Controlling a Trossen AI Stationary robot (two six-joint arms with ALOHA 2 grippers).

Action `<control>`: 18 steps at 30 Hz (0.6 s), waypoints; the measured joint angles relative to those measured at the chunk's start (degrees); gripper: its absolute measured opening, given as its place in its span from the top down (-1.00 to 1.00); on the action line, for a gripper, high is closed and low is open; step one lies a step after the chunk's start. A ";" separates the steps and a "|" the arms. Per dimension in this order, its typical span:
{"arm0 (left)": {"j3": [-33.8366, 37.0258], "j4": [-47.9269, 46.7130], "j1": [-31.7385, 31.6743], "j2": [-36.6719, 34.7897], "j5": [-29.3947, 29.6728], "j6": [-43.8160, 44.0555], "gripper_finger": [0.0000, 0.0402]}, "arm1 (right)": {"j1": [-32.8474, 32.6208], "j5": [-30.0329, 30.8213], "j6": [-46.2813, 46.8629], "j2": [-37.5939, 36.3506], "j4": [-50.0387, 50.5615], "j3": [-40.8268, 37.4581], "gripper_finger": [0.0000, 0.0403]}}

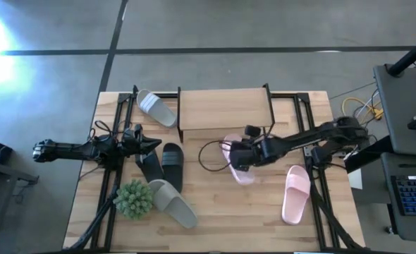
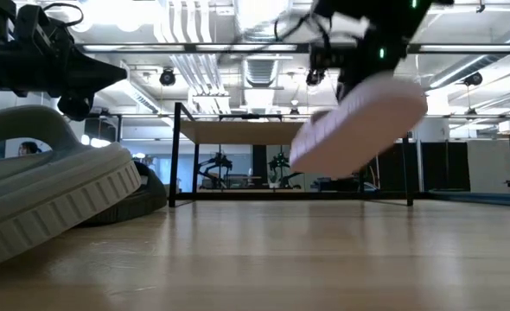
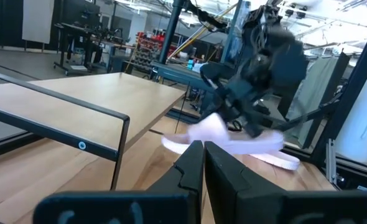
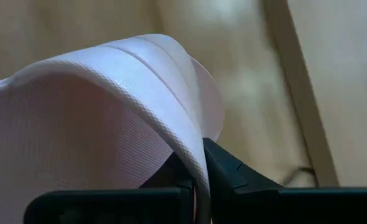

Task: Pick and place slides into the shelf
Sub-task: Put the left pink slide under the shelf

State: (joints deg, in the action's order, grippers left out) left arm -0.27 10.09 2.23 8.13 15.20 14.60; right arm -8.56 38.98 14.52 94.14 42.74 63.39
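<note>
My right gripper [image 1: 235, 156] is shut on a pale pink slide [image 1: 237, 164], in the air just in front of the shelf [image 1: 224, 107], a light wooden board on thin black legs. The second pink slide [image 1: 296, 192] lies sole down near the table's right edge. My left gripper [image 1: 151, 146] hovers shut above the black pair [image 1: 163, 166] and touches nothing. One grey-white slide [image 1: 156, 107] lies left of the shelf. The other [image 1: 173, 203] lies near the front, beside the green plant ball. My right gripper pinches the pink slide's strap at its edge [image 4: 191, 148] between the two fingers [image 4: 230, 169], one finger under the strap and one outside. The slide [image 2: 359, 121] is lifted clear of the table and hangs tilted, its end toward the table's left lower.
The green spiky plant ball [image 1: 134, 198] sits near the table's front left. Black frame rails [image 1: 314, 134] run along both sides of the table. A loop of dark cable [image 1: 208, 156] lies in front of the shelf. Bare wood lies between the black pair and the right pink slide.
</note>
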 joint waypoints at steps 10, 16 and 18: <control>0.00 0.07 0.00 0.08 0.02 0.00 1.00 | 0.39 0.09 19.63 4.21 0.13 -5.53 0.91; 0.00 0.07 0.01 -0.01 0.02 -0.01 1.00 | 0.50 -1.71 23.58 3.98 0.14 -5.98 0.58; 0.00 0.08 0.00 -0.01 0.01 0.01 1.00 | 0.59 -3.78 23.56 3.94 0.59 -5.91 0.44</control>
State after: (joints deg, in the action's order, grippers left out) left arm -0.27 10.16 2.23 8.12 15.21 14.61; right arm -7.97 35.20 38.09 98.08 43.33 57.47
